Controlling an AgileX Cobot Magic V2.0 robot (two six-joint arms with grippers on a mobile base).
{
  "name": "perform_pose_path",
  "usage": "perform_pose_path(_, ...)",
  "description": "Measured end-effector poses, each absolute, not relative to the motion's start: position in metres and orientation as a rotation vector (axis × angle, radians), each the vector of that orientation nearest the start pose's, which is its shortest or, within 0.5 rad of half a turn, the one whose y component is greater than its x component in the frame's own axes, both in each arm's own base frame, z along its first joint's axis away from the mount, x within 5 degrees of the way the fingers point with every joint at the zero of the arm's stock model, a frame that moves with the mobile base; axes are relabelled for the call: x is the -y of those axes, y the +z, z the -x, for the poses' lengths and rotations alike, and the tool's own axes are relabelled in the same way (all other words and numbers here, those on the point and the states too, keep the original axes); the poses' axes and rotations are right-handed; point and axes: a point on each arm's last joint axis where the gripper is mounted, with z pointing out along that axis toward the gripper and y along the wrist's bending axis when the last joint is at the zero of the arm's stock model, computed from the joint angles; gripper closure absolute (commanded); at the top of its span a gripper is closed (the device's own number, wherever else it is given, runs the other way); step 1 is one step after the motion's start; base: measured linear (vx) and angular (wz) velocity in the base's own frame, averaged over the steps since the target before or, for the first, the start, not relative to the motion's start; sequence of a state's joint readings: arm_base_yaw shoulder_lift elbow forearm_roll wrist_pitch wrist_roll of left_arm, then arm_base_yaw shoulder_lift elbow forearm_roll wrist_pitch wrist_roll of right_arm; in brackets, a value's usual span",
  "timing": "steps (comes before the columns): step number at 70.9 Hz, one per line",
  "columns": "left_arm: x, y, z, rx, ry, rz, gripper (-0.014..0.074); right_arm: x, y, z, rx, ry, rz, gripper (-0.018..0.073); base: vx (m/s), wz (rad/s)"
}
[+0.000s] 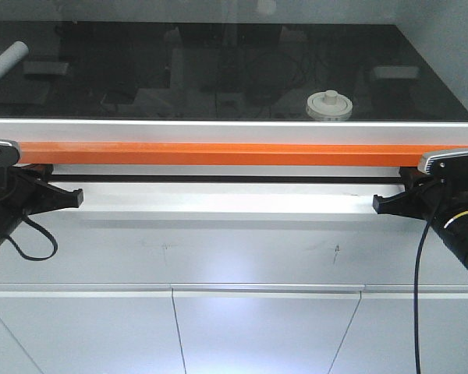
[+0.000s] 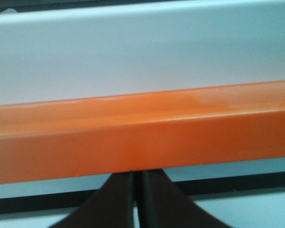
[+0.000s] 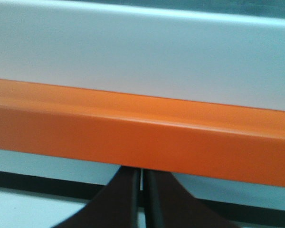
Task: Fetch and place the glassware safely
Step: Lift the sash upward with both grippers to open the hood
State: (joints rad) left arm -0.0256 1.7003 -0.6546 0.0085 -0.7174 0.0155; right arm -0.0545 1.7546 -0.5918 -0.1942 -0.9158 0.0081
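One squat clear lidded glass jar [image 1: 328, 105] sits beyond the long orange bar [image 1: 218, 153], and just beneath it left gripper [image 2: 137, 176] and right gripper [image 3: 142, 174] are both pressed together.

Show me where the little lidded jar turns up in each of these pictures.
Front view: the jar is in the upper part, right of centre, on the dark surface beyond the orange bar.
Left wrist view: not in it; the orange bar crosses the frame.
Right wrist view: not in it either.
Shared landmark: the orange bar, visible in all three.
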Motion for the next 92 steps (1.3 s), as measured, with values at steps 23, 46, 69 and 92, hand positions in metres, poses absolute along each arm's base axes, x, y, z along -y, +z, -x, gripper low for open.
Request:
perform_pose_path(23,0.009,0.205,-0.322,-1.774,-0.008,-0.048,0.0603,0.004,0.189,-0.315,-1.697,-0.003,0.169,0.056,0.0,0.0)
perform_pose_path(46,0.009,0.241,-0.314,-1.639,-0.008,-0.045,0.0603,0.003,0.222,-0.313,-1.554,-0.01,0.167,0.056,0.0,0.0)
perform_pose_path(69,0.008,0.284,-0.301,-1.448,-0.007,-0.042,0.0603,0.002,0.26,-0.302,-1.389,-0.018,0.167,0.056,0.0,0.0)
perform_pose_path(92,0.008,0.325,-0.287,-1.281,-0.007,-0.038,0.0603,0.002,0.279,-0.292,-1.355,-0.03,0.167,0.056,0.0,0.0)
